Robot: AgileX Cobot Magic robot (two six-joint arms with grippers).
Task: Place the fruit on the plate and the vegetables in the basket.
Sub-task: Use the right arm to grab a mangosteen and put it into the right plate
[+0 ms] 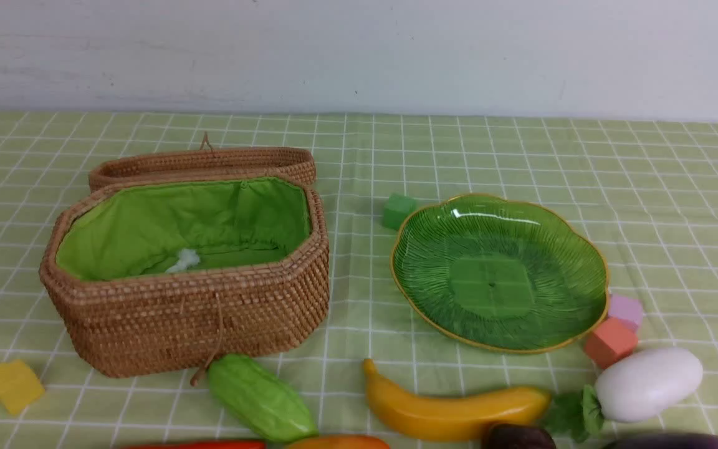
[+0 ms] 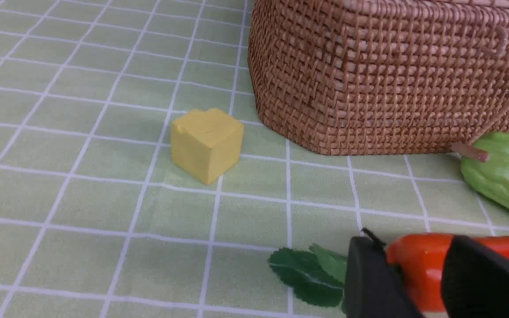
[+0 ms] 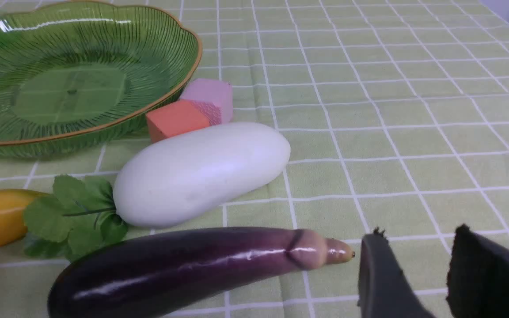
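One soft tablecloth (image 1: 646, 187), pale green with a white grid, carries everything. The biggest thing on it is the basket (image 1: 197, 312), brown woven wicker, oblong with cut corners and lined with bright green cloth; its lid (image 1: 203, 162) lies open behind it. To the right of the basket sits the plate (image 1: 499, 271), translucent green glass, ribbed like a leaf, with a wavy gold rim. Nearer the robot than the basket and to its right, glossy pieces lie on the cloth: a long dark purple aubergine (image 3: 184, 265), the curved yellow banana (image 1: 452, 411), the smooth white radish (image 1: 649, 383) with green leaves, and the small dark ball (image 1: 518, 436). The bumpy light-green gourd (image 1: 262, 399) lies just before the basket's near wall, and nearer still are the red pepper (image 2: 413, 260) and the orange mango (image 1: 337, 443). Of the small matte cubes, the yellow cube (image 1: 13, 385) is at the basket's left near corner, the green cube (image 1: 398, 211) by the plate's far left rim, the orange cube (image 1: 610, 342) and pink cube (image 1: 626, 310) much farther right. The left gripper (image 2: 411, 240) has the pepper showing between its black fingers; I cannot tell if it presses it. The right gripper (image 3: 418, 232) is released and grasps nothing.
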